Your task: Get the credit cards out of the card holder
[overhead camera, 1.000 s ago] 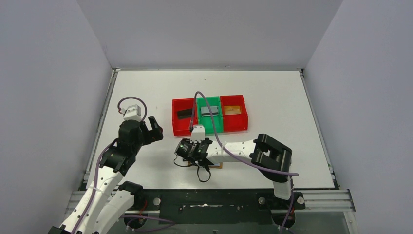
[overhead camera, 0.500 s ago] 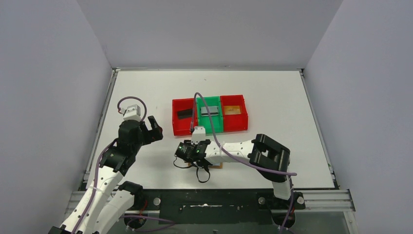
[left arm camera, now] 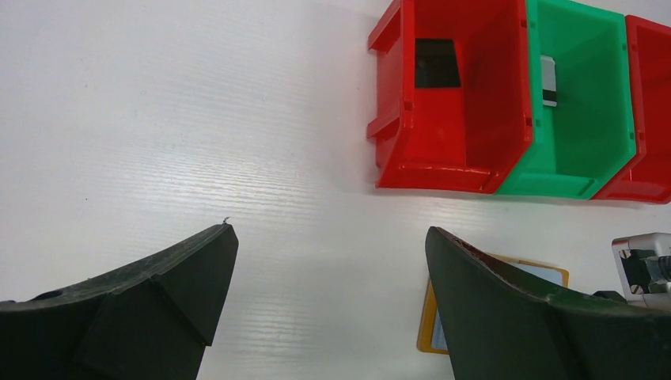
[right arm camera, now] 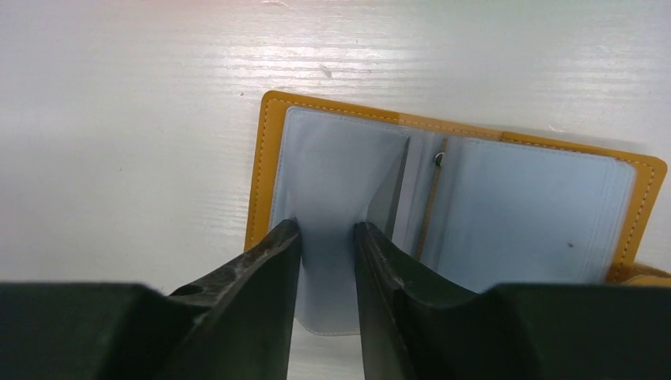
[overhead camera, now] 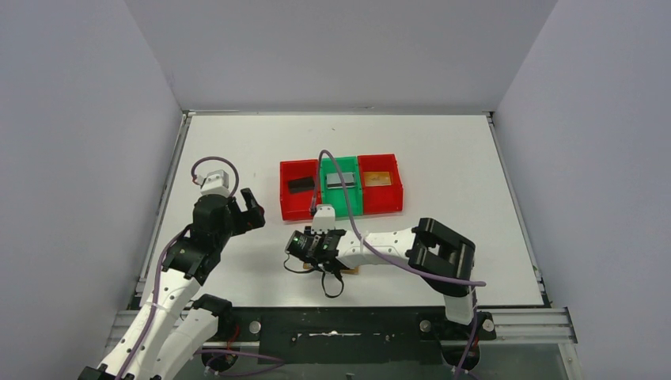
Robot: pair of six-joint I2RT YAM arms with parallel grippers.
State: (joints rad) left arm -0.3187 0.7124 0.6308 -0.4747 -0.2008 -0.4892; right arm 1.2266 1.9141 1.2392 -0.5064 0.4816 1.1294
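Note:
The card holder (right arm camera: 538, 206) lies open on the white table, with an orange-tan cover and two pale blue-grey panels. In the top view it is mostly hidden under my right wrist, with only an orange edge (overhead camera: 349, 270) showing. My right gripper (right arm camera: 327, 226) is low over its left panel, jaws a narrow gap apart, with the pale panel showing between them. I cannot see a separate card in the holder. My left gripper (left arm camera: 328, 229) is wide open and empty above bare table, left of the holder (left arm camera: 430, 318).
Three joined bins stand behind the holder. The left red bin (overhead camera: 286, 207) holds a black card (overhead camera: 299, 184). The green bin (overhead camera: 342, 207) holds a grey card (overhead camera: 341, 180). The right red bin (overhead camera: 380, 203) holds a tan card (overhead camera: 379, 180). A purple cable (overhead camera: 336, 170) arcs over the bins.
My right gripper has shifted very slightly over the holder. The left arm has not moved.

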